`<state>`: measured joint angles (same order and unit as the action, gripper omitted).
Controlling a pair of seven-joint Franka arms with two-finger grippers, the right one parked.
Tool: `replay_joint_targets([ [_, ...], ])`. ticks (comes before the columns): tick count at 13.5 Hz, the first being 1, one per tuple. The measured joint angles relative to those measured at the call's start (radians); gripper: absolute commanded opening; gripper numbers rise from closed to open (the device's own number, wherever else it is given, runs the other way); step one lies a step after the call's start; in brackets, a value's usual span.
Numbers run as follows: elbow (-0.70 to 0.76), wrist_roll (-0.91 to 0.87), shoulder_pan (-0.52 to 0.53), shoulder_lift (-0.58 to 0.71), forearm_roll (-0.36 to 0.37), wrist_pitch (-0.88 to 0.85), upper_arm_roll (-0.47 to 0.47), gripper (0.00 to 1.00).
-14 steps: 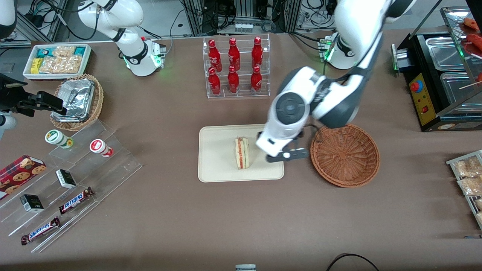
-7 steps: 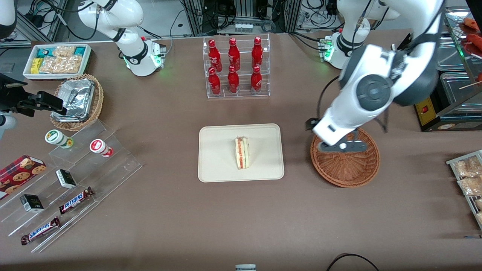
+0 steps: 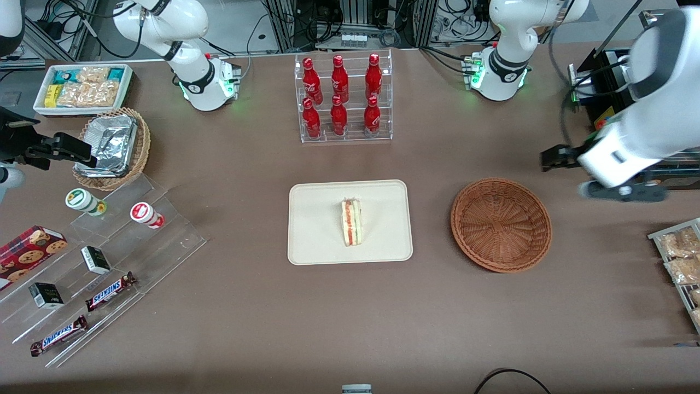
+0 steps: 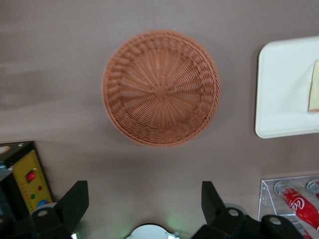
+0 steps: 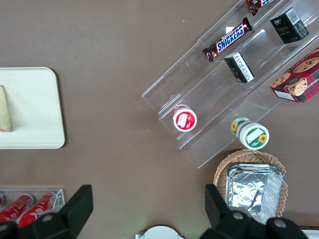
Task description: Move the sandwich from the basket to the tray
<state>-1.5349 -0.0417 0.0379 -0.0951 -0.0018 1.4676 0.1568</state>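
Observation:
The sandwich [image 3: 351, 222], a pale wedge with red and green filling, lies on the cream tray [image 3: 317, 230] in the middle of the table. It also shows at the edge of the left wrist view, the sandwich [image 4: 314, 87] on the tray [image 4: 279, 89]. The reddish-brown wicker basket [image 3: 501, 224] beside the tray holds nothing, and the basket [image 4: 160, 87] shows whole from the wrist. My gripper [image 3: 607, 164] hangs high above the table toward the working arm's end, away from the basket. The gripper [image 4: 144, 204] is open, with only bare table between its fingers [image 4: 75, 204].
A clear rack of red bottles [image 3: 343, 98] stands farther from the front camera than the tray. A black warming cabinet [image 3: 629, 109] and a rack of snack packets [image 3: 678, 257] sit close to my gripper. A foil-lined basket [image 3: 112, 148] and an acrylic snack stand [image 3: 109, 257] lie toward the parked arm's end.
My gripper has swung from beside the sandwich on the tray, over the basket, out toward the working arm's end of the table. The sandwich has stayed on the tray.

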Motion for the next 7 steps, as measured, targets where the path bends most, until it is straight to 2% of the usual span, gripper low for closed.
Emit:
replay_joint_targets([
  [4, 0.101, 0.0, 0.013, 0.001, 0.065, -0.068, -0.005, 1.0],
  [7, 0.125, 0.0, 0.015, 0.001, 0.071, -0.085, -0.036, 1.0],
])
